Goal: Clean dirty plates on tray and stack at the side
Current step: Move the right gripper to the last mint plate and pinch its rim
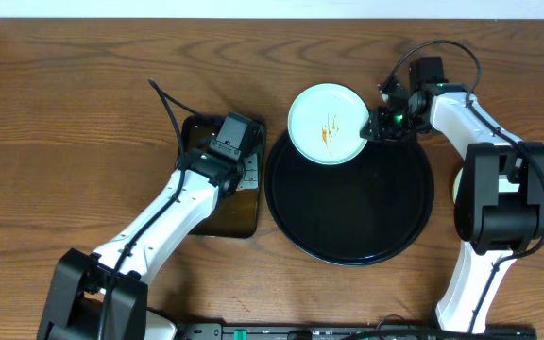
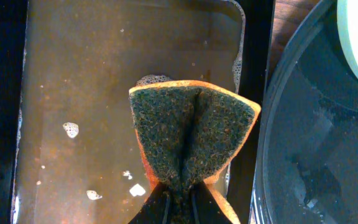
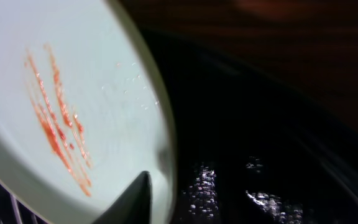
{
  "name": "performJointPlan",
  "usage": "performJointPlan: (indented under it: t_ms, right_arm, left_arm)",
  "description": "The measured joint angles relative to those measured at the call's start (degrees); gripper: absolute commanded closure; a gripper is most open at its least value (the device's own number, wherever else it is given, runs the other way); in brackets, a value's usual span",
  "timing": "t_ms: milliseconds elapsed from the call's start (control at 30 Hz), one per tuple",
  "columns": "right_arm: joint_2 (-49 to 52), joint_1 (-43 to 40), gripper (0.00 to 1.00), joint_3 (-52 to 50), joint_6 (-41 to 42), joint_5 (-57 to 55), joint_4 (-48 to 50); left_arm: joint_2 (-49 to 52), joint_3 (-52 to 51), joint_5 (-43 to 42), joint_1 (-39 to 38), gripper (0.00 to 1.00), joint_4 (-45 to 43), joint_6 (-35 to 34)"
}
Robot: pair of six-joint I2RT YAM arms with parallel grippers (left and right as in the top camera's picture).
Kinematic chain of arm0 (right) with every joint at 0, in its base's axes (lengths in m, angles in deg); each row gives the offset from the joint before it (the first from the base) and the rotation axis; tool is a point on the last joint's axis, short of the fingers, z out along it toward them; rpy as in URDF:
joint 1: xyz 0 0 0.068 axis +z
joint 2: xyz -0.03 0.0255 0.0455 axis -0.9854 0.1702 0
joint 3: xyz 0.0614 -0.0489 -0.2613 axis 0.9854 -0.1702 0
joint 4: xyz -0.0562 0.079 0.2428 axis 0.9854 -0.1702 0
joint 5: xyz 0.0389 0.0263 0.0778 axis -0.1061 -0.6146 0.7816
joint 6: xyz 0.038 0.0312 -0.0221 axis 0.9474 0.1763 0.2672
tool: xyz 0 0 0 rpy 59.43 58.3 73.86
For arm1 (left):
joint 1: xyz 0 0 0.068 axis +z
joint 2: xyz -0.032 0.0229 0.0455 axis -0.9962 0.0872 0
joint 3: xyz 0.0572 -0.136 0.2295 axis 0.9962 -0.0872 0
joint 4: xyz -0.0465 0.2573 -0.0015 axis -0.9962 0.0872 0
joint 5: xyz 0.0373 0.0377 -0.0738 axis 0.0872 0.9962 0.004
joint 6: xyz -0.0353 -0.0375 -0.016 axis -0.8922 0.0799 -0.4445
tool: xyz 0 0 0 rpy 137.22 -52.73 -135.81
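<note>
We count one round, smeared plate (image 1: 327,123), face up over the far rim of one tray (image 1: 348,212). The right gripper (image 1: 372,127) is closing on its edge. Left of the tray, the left gripper (image 2: 180,200) clamps one sponge (image 2: 191,134).

text: none legible | labels: none | brands: none | numbers: 0 readable in any view

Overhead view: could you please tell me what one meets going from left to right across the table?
Small rectangular tray, where the left gripper holds a sponge → smeared plate → right gripper closing on its rim.
</note>
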Motion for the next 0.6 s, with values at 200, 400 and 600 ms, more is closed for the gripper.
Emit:
performJointPlan:
  t_ms: [200, 400, 600]
  right_arm:
    - [0.02, 0.00, 0.95, 0.00, 0.28, 0.72, -2.23]
    - [0.02, 0.02, 0.99, 0.02, -1.46, -0.13, -8.09]
    - [-1.79, 0.07, 0.99, 0.04, -1.86, -4.55, -13.40]
  left_arm:
    - [0.00, 0.00, 0.00, 0.00, 0.91, 0.02, -0.02]
    - [0.00, 0.00, 0.00, 0.00, 0.92, 0.04, -0.02]
    - [0.00, 0.00, 0.00, 0.00, 0.92, 0.02, -0.02]
